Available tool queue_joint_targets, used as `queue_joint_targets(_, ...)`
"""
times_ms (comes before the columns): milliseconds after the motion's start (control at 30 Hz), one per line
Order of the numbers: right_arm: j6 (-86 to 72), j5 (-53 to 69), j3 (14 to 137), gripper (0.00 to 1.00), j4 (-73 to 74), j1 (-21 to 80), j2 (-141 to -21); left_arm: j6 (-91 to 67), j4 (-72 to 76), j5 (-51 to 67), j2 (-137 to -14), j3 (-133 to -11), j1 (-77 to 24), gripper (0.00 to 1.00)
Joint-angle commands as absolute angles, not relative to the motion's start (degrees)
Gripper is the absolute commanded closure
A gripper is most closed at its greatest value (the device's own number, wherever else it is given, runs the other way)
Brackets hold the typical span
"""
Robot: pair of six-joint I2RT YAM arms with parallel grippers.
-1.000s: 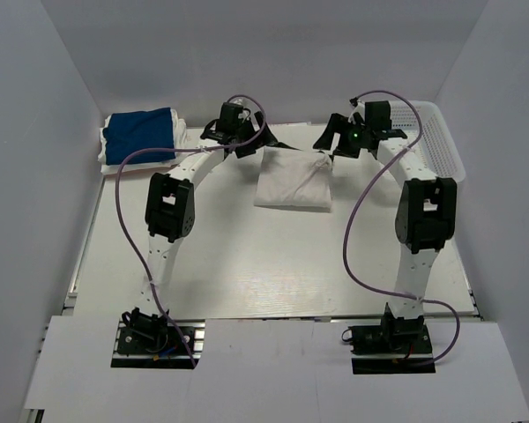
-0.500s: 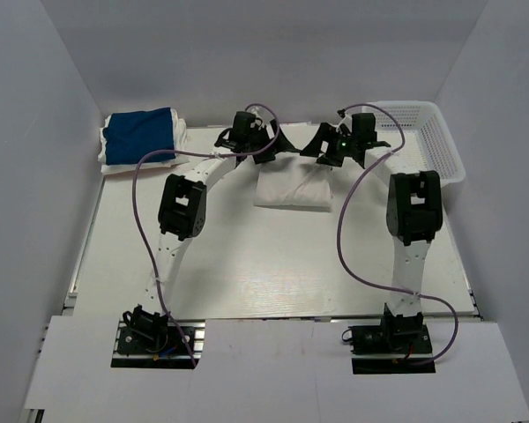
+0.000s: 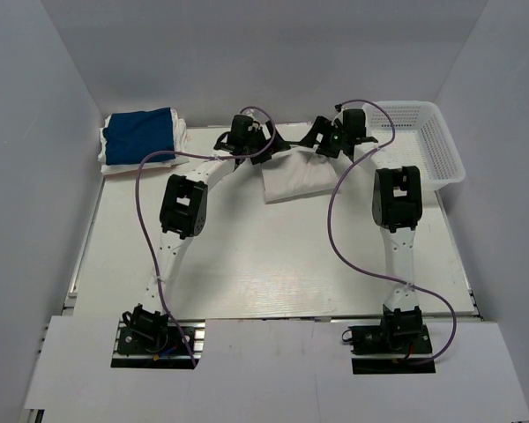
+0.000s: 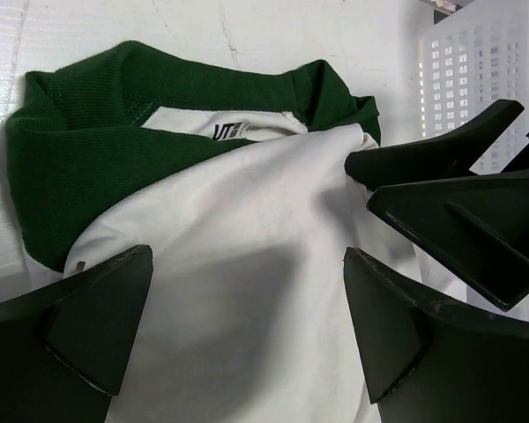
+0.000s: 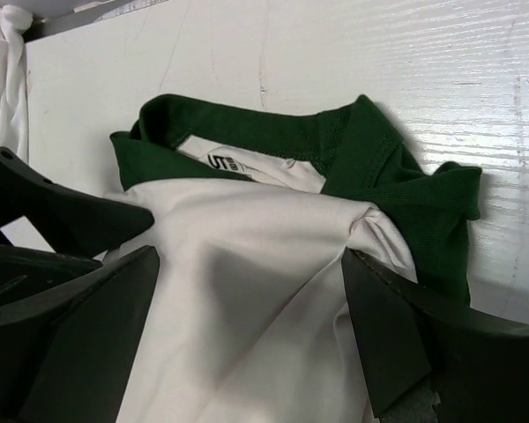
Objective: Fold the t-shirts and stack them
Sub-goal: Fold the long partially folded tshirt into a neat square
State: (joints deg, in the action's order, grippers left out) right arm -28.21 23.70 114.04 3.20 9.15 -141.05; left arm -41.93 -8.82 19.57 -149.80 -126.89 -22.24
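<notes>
A folded white t-shirt (image 3: 297, 181) lies at the table's far middle. In the wrist views the white cloth (image 4: 247, 220) (image 5: 264, 256) has a dark green collar. The green collar, with a white "UT" label, shows at the far edge. My left gripper (image 3: 270, 146) (image 4: 247, 326) and right gripper (image 3: 323, 143) (image 5: 247, 330) are both open, side by side over the white shirt's far edge, jaws spread with white cloth between them. The royal blue t-shirt (image 3: 139, 135) lies folded at the far left on a white cloth (image 3: 115, 164).
A white mesh basket (image 3: 441, 150) stands at the far right, also in the left wrist view (image 4: 476, 62). The right gripper's fingers (image 4: 458, 203) show close beside my left gripper. Grey walls enclose the table on three sides.
Both grippers have moved inward and down onto the far edge of the white shirt. The shirt has shifted and skewed, its far edge gathered between them.
</notes>
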Motion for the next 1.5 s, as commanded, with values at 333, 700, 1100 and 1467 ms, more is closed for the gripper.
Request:
queue_joint_targets(333,-18.02,19.51,93.97,0.10,-0.95,11.60,-114.55,-35.51,-12.74,11.77,-131.40,-117.96,-23.03,0.00)
queue_joint_targets(700,-23.64,20.92,77.36,0.10,-6.15,11.78,-114.69,-40.61,-13.27,21.88,-134.21,-106.98,-28.03,0.00)
queue_joint_targets(1100,-18.01,19.87,53.72,0.10,2.87,14.33,-100.86,-37.01,-17.75,21.45,-122.10,-79.48,-30.85,0.00)
queue_joint_targets(1467,-10.63,22.50,51.05,0.10,26.82,18.19,-69.91,-33.40,-41.47,13.03,-97.22,-70.29,-35.07,0.00)
